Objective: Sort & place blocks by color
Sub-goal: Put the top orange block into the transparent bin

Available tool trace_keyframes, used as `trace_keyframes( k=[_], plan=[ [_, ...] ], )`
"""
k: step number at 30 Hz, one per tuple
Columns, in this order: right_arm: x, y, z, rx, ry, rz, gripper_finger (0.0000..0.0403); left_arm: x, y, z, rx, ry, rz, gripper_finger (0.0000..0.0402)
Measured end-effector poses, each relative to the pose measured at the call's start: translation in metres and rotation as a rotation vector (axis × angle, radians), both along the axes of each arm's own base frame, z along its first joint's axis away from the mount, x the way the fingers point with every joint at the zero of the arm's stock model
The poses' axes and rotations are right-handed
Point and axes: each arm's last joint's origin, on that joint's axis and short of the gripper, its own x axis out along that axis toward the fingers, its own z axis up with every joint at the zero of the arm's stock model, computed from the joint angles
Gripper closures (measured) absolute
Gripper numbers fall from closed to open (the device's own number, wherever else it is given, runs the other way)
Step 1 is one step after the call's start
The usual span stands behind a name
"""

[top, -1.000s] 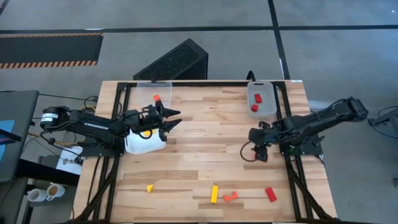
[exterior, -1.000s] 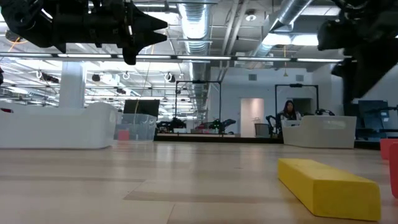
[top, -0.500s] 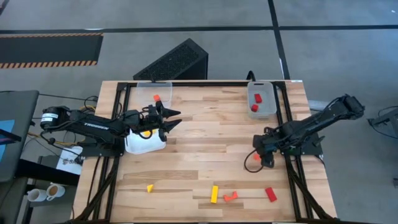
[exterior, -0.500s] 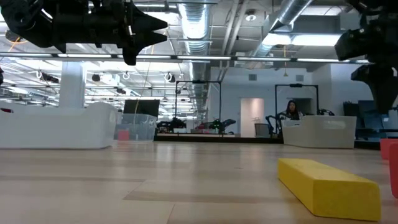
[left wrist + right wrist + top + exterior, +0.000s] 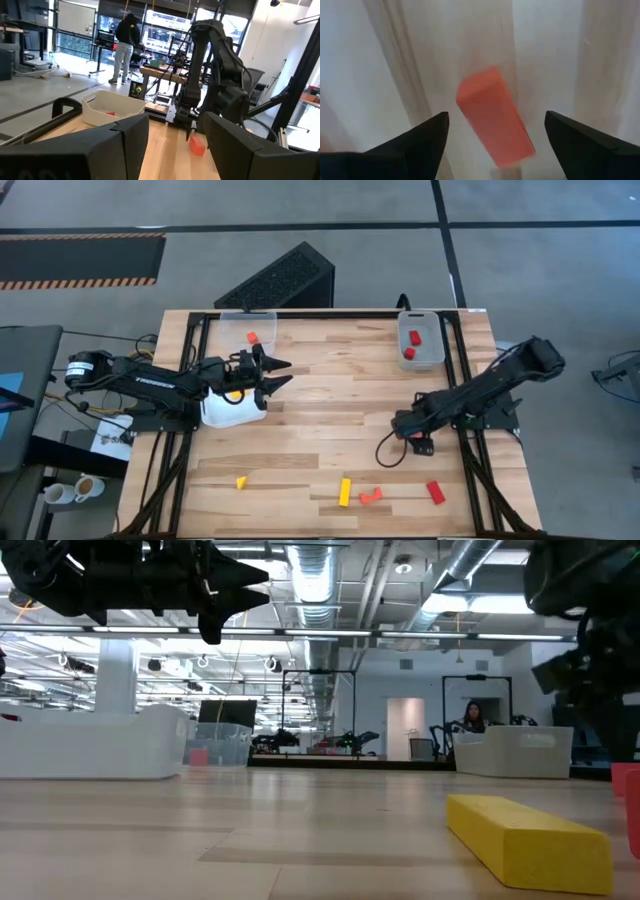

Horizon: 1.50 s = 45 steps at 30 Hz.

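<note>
My right gripper (image 5: 405, 427) is open and points down over a red-orange bar block (image 5: 492, 117). The block lies flat on the table between the two fingers without touching them. It also shows in the left wrist view (image 5: 197, 145); in the high view the arm hides it. My left gripper (image 5: 285, 371) is open and empty, held above the white bin (image 5: 232, 410). Near the front edge lie a small yellow block (image 5: 241, 481), a yellow bar (image 5: 344, 491), an orange arch (image 5: 371, 495) and a red bar (image 5: 435, 492).
A clear bin (image 5: 262, 325) at the far left holds an orange block (image 5: 251, 337). A clear bin (image 5: 425, 362) at the far right holds two red blocks (image 5: 411, 337). The white bin holds something yellow (image 5: 233, 393). Bare wood lies across the table's middle.
My right gripper has gone down toward the table and a little toward its near edge, with the arm reaching farther out. It stays open. My left arm has kept still.
</note>
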Motion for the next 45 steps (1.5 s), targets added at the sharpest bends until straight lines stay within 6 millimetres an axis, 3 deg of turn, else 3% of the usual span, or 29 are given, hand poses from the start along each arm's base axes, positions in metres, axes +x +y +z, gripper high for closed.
trace_keyframes(
  k=[6,12,16,23,30,37,40,45],
  plan=[
    [0.008,0.003,-0.024,-0.032,0.108,0.03,0.011,0.0,0.0,0.0,0.0,-0.001,0.005,0.0223],
    [0.015,0.007,-0.029,-0.025,0.144,0.054,0.0212,0.0,0.0,0.001,-0.005,-0.009,0.004,0.0223],
    [0.025,0.009,-0.011,-0.027,0.063,0.059,0.0278,0.0,0.0,0.001,-0.005,-0.009,0.007,0.0223],
    [0.048,-0.006,0.045,-0.063,-0.203,-0.001,0.0277,0.0,0.001,0.001,-0.014,-0.011,0.051,0.0223],
    [0.081,-0.047,0.107,-0.139,-0.657,-0.029,0.0278,-0.001,0.001,0.004,-0.026,-0.047,0.046,0.0223],
    [0.11,-0.112,0.16,-0.24,-1.127,-0.048,0.0278,-0.011,-0.002,0.018,0.036,-0.092,-0.028,0.0223],
    [0.12,-0.144,0.169,-0.269,-1.268,-0.074,0.0277,-0.026,-0.003,0.028,0.063,-0.117,-0.019,0.0223],
    [0.147,-0.197,0.17,-0.249,-1.411,-0.08,0.0276,-0.046,-0.003,0.027,0.065,-0.096,0.066,0.0223]
  ],
)
